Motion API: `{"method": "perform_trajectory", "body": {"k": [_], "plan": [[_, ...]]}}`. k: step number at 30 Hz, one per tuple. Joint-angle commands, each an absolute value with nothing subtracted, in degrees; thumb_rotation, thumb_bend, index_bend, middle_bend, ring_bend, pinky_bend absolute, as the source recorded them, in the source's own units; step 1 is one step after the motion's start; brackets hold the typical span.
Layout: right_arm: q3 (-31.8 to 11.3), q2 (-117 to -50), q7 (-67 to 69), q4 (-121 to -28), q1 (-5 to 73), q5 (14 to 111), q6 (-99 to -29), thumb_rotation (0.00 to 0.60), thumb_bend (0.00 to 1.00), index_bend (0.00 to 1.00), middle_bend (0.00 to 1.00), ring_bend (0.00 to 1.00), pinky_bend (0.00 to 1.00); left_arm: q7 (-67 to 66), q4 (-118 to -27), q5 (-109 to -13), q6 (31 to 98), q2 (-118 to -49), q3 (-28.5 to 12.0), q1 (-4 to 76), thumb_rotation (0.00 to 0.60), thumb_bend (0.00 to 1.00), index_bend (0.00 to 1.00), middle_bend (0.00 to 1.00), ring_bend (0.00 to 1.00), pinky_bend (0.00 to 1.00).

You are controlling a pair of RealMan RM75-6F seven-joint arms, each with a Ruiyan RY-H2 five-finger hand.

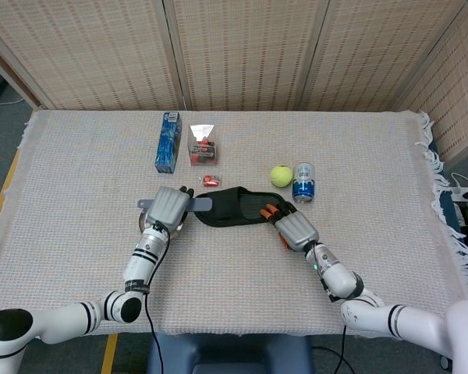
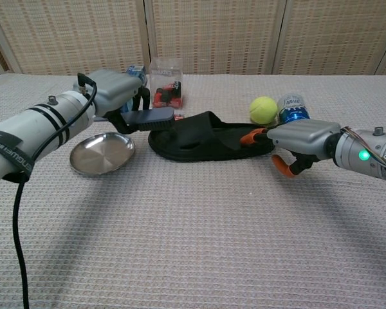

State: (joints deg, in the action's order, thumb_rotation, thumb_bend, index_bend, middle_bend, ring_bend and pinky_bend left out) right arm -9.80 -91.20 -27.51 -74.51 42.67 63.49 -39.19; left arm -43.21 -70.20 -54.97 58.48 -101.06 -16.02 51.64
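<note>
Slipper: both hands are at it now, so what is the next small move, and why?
Probably lower the right hand so its fingers press the slipper at its right end. That hand holds nothing and its fingers sit at the slipper's edge, though contact cannot be told. The left hand grips a brush above the slipper's left end, beside the metal dish; a pinned slipper should not slide.
</note>
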Motion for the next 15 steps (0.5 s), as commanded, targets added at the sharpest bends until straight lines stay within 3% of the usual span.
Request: {"method": "perform_trajectory", "body": {"k": [1, 15], "plan": [[-9.4, -91.5, -28.2, -74.0, 43.1, 62.6, -39.0, 0.600, 0.74, 0.08, 0.02, 0.00, 0.00, -43.5, -69.8, -54.8, 58.6, -101.8, -16.2, 52.2, 0.600, 0.39, 0.56, 0.59, 0.78, 0.99], [-6.6, -92.9, -30.9, -72.4, 46.5, 58.4, -38.4, 0.600, 0.74, 0.08, 0.01, 0.00, 0.00, -44.2, -61.5, -56.4, 59.5, -111.4, -16.9, 57.3, 0.600, 0.39, 0.55, 0.59, 0.78, 0.99]]}}
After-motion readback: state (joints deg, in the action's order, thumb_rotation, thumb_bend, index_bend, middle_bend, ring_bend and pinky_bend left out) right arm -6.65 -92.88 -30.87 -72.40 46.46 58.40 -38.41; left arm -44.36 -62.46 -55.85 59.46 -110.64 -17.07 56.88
